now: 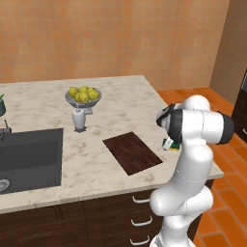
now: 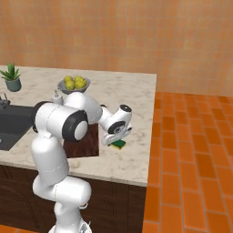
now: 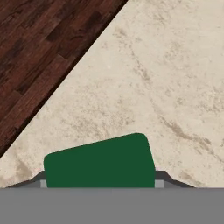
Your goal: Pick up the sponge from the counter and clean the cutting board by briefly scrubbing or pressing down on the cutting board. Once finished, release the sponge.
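The sponge (image 3: pixel 99 162) lies green side up on the beige marble counter (image 3: pixel 166 78), just right of the dark brown cutting board (image 3: pixel 35 48). My gripper (image 3: pixel 100 179) is lowered over it and open, with one grey fingertip (image 3: pixel 162 176) at each end of the sponge. In the right base view the gripper (image 2: pixel 117 138) hangs directly on top of the sponge (image 2: pixel 119 145), beside the cutting board (image 2: pixel 84 141). In the left base view the cutting board (image 1: pixel 132 152) lies near the front edge, and my arm hides part of the sponge (image 1: pixel 168 144).
A bowl of lemons (image 1: pixel 83 95) stands on a white stand (image 1: pixel 78 119) behind the board. The dark sink (image 1: pixel 29 159) lies to the left, with a potted plant (image 2: pixel 11 77) behind it. The counter's right edge is close to the sponge, above the orange tiled floor (image 2: pixel 191 150).
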